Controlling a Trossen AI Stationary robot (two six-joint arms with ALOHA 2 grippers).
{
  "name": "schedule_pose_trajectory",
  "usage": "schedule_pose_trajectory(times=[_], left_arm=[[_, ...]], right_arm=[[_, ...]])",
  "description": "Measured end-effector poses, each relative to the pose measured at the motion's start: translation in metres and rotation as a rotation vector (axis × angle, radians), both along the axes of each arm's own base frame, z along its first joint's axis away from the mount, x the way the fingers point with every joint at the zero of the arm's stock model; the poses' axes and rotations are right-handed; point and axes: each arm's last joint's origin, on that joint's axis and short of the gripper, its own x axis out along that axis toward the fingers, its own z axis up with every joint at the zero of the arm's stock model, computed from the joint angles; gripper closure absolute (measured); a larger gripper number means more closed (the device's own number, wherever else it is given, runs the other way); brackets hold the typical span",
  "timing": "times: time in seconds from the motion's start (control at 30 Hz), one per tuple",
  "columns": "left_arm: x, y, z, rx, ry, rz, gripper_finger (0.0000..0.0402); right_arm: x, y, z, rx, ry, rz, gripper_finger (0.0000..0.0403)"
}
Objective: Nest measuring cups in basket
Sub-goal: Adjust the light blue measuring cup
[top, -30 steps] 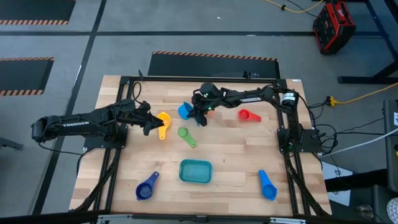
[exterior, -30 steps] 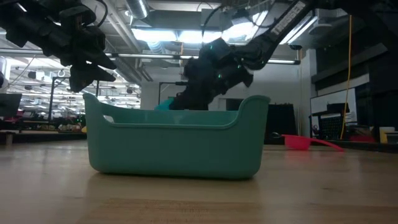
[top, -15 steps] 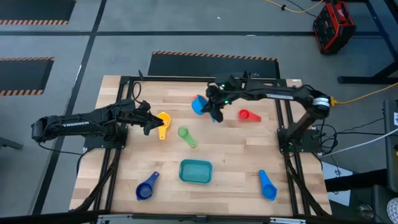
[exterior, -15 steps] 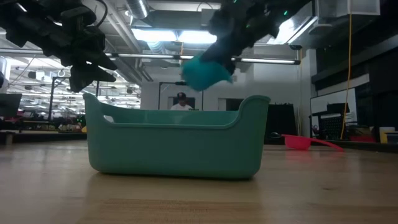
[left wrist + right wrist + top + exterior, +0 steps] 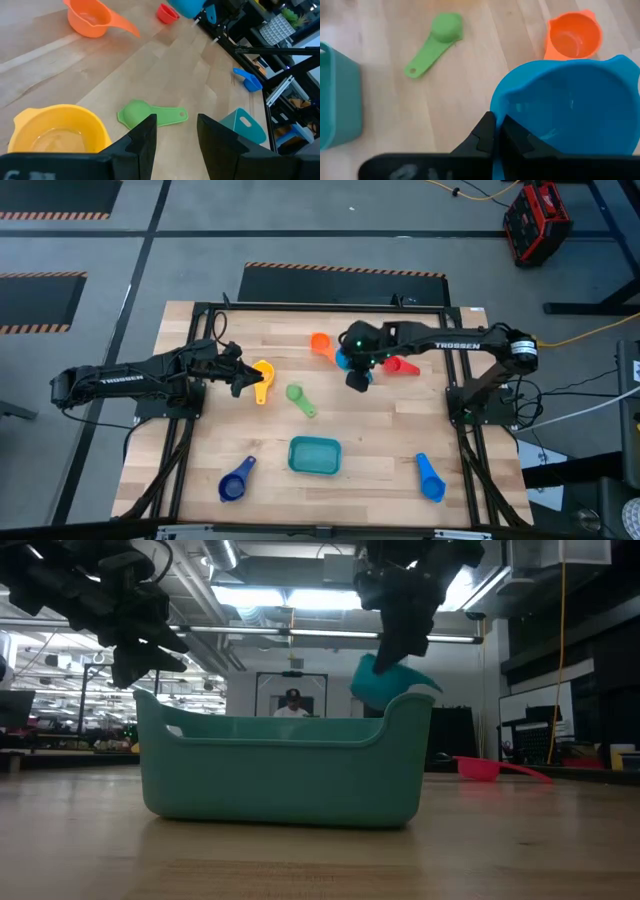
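Observation:
My right gripper (image 5: 357, 372) hangs over the table's far middle, shut on a light blue measuring cup (image 5: 570, 110) that is lifted clear (image 5: 385, 685). On the table lie an orange cup (image 5: 322, 345), a red cup (image 5: 400, 365), a green cup (image 5: 300, 400), a yellow cup (image 5: 262, 375), a dark blue cup (image 5: 235, 480) and a blue cup (image 5: 430, 477). The teal basket (image 5: 314, 455) stands near the front middle. My left gripper (image 5: 175, 145) stands open next to the yellow cup (image 5: 55, 130), with nothing between its fingers. My right gripper pinches the light blue cup's wall at its rim (image 5: 496, 112), one finger inside the bowl and one outside. The fingers slant down from above. The cup hangs tilted below the fingers (image 5: 400, 635), clear of the table.
Black frame rails (image 5: 455, 380) run along the table's left, right and far sides. Bare wood (image 5: 380, 420) lies between the held cup and the basket. A person (image 5: 292, 700) shows far behind the table in the low view.
My right gripper has risen and gone toward the table's right edge, tipping its fingers further down. It stays shut on the light blue cup, which has come up off the table and now hangs higher. The orange cup, hidden before, now shows.

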Motion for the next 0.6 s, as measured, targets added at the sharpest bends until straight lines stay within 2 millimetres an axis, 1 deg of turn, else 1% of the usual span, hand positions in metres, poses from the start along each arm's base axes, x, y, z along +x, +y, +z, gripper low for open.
schedule_pose_trajectory(times=[0.17, 0.37, 0.6], left_arm=[[0.000, 0.000, 0.000, 0.000, 0.000, 0.000, 0.0268], [0.000, 0.000, 0.000, 0.000, 0.000, 0.000, 0.0268], [0.000, 0.000, 0.000, 0.000, 0.000, 0.000, 0.0268]], right_arm=[[0.010, 0.014, -0.017, -0.055, 0.067, 0.018, 0.0389], [0.021, 0.026, -0.044, -0.051, 0.161, 0.057, 0.0389], [0.027, 0.034, -0.062, -0.048, 0.222, 0.084, 0.0389]])
